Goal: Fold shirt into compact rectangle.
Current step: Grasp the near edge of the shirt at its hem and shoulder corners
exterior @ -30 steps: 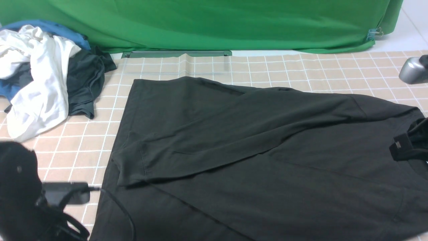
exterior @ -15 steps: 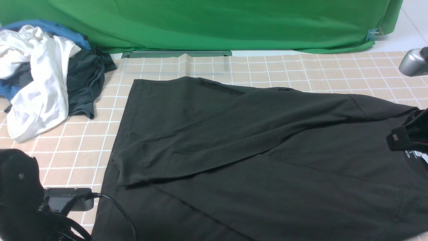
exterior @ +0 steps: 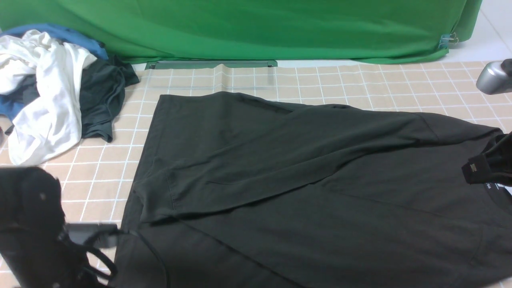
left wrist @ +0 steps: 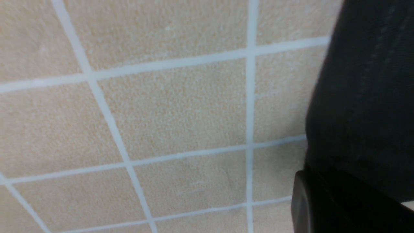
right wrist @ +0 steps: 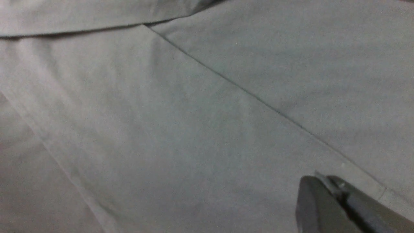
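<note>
Since the L jaws have been shut within the last sec, a pinch at the hem corner is taken as made.

Front view: shirt (exterior: 304, 192) is laid flat on checked cloth (exterior: 96, 168), hem toward the robot's left, collar toward its right, one sleeve (exterior: 280, 152) folded across the body. L gripper (exterior: 114, 236) is now brought in against the near hem corner; its closure is hidden here. R gripper (exterior: 476, 170) is still held up at the collar, neck label (exterior: 490, 186) partly exposed. Clothes heap (exterior: 52, 92) is unchanged, far left.

L wrist view: stitched hem (left wrist: 365, 97) is seen running down into a finger (left wrist: 310, 204). Jaws are fully closed, apparently on that hem.

R wrist view: closed fingertips (right wrist: 313, 207) are held above smooth fabric w/ a diagonal crease. Whether cloth is pinched can't be told.

Judged: both ends are readied for the next fold, not yet begun.
</note>
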You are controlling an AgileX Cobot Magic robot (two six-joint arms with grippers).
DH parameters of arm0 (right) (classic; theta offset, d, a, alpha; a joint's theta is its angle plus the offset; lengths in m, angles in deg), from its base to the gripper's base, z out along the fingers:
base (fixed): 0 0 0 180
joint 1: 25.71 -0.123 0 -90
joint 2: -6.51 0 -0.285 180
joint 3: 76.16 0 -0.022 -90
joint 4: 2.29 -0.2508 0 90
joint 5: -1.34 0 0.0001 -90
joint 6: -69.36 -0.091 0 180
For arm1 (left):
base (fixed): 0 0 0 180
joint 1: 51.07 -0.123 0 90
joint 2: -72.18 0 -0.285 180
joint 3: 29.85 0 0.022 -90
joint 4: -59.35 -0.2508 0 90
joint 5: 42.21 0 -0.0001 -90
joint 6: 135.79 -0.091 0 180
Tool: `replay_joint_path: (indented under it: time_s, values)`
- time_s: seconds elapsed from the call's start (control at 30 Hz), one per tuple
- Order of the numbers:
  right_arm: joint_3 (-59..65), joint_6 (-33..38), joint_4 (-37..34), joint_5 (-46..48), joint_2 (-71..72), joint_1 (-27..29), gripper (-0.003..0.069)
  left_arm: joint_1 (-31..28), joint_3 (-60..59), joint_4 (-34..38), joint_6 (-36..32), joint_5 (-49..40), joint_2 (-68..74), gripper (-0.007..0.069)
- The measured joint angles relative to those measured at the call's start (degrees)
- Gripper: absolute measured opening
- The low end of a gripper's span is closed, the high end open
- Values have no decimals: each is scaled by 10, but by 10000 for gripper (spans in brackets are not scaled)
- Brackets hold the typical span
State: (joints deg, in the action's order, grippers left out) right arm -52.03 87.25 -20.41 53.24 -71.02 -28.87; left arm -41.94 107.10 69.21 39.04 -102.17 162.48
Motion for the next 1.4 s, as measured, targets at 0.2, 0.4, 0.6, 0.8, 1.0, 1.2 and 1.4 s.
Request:
replay_joint_path:
  time_s: [0.2,0.4,0.6,0.8,1.0,1.2,1.4]
  values:
    - [-5,6,-1,33,0,0,36,0,37,-46,42,-62,-88,15]
    - [-2,23,-4,106,0,0,37,0,43,-65,67,-95,-164,15]
    - [21,28,-4,108,0,-21,50,0,38,-56,78,-56,-167,21]
    - [21,22,-7,62,0,-80,59,0,-19,20,-22,11,-118,140]
    - [22,18,-11,17,0,-132,78,0,-50,-10,-23,20,-72,374]
    - [22,18,-12,-7,0,-148,91,0,-50,2,-42,24,-58,507]
    - [22,18,-12,-16,0,-149,90,0,-50,12,-52,25,-21,461]
